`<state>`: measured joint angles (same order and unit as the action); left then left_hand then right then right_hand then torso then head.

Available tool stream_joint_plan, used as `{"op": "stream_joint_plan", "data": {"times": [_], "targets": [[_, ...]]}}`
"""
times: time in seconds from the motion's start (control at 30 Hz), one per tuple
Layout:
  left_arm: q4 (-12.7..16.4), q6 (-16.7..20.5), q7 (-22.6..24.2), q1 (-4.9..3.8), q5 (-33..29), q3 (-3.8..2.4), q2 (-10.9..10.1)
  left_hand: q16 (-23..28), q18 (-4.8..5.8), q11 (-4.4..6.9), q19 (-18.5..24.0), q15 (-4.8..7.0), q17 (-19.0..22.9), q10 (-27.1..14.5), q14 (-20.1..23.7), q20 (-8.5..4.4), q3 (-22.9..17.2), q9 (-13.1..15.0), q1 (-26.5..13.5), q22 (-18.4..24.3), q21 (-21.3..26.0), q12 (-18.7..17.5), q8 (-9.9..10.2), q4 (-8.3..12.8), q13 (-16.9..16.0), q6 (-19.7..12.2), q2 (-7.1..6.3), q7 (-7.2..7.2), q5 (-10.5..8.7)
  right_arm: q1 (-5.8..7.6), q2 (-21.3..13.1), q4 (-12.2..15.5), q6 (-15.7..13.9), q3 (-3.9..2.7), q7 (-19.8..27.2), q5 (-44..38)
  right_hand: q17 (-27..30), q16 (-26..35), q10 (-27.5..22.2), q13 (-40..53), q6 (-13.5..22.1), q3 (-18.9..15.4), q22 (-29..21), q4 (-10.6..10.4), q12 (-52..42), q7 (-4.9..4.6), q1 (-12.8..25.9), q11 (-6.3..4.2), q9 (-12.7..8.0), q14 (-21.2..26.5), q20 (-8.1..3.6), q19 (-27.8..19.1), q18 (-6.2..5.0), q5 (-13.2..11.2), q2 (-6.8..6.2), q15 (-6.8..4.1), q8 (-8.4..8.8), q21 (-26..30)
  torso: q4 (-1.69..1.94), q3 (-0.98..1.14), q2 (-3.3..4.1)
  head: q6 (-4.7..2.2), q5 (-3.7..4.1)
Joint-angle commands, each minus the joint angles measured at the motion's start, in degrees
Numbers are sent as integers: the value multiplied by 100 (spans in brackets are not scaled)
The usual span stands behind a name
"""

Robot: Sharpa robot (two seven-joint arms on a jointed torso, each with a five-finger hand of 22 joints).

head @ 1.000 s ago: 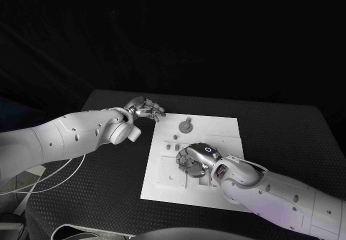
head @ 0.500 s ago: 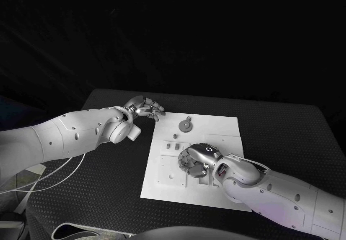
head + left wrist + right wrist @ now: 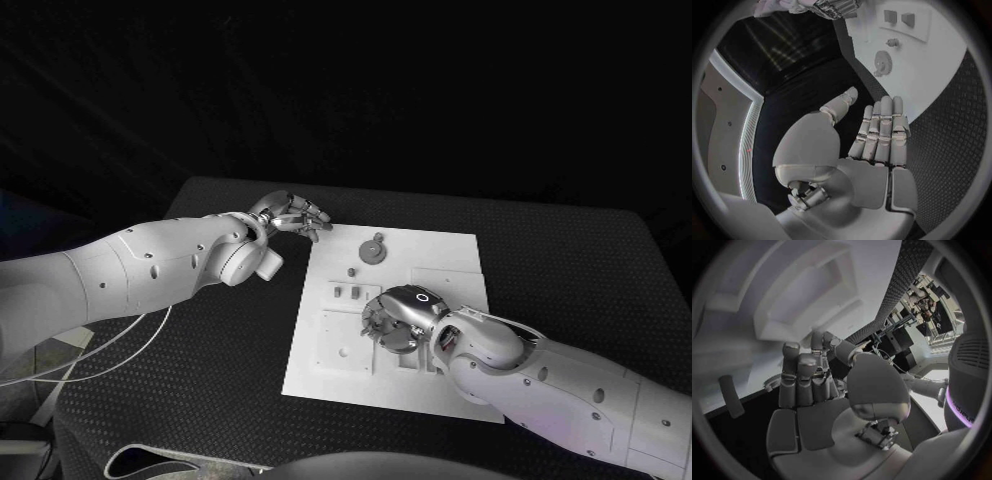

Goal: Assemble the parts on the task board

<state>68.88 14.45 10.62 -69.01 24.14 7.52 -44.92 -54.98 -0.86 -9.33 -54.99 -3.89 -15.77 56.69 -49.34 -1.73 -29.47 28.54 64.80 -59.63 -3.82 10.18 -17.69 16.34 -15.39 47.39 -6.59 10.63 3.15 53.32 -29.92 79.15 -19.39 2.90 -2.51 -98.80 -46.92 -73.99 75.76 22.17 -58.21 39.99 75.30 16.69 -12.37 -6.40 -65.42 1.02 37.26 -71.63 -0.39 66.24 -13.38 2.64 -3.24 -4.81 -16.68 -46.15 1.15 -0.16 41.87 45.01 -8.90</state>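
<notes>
This looks like a robotics lab or test cell. A black table [image 3: 548,260] with a textured mat stands against a dark backdrop from ten to two o'clock. A white task board [image 3: 433,250] with cut-out recesses lies at its middle. Loose white cables [image 3: 87,360] trail at eight o'clock. The right wrist view shows racks of equipment [image 3: 926,300] beyond the table.

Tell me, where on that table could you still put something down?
The black table lies bare right of the board, and also along its front left. The board's far right corner looks free. It is crowded mid-board, where the right hand hangs over the parts, and by the gear near the left hand.
</notes>
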Motion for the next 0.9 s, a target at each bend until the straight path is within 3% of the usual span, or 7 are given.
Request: {"op": "stream_joint_plan", "data": {"times": [0.03,0.9], "targets": [[13,-36,32,-6,-2,-5,8,33,-3,-9,-47,-3,-7,-45,-43,3,31,-8,-24,8,-19,30,-5,-8,8,-18,25,24,-15,-61,3,-3,275,48,-74,-95,-9,24,-15,3,-41,29,7,10,12,-12,22,22,7,15,-45,-6,-162,24,45,-27,-18,28,2,-3,-1,0,2],[21,-14,25,-7,-1,-6,-8,41,-2,-9,-48,-2,-19,-48,-45,1,31,-8,-24,13,-18,40,-5,-7,20,-19,24,24,-15,-41,-20,237,338,47,-179,-369,-17,23,-10,17,-44,23,10,11,14,-10,21,20,20,15,-44,-5,-162,24,34,-30,-22,27,1,-5,-2,10,9]]}}
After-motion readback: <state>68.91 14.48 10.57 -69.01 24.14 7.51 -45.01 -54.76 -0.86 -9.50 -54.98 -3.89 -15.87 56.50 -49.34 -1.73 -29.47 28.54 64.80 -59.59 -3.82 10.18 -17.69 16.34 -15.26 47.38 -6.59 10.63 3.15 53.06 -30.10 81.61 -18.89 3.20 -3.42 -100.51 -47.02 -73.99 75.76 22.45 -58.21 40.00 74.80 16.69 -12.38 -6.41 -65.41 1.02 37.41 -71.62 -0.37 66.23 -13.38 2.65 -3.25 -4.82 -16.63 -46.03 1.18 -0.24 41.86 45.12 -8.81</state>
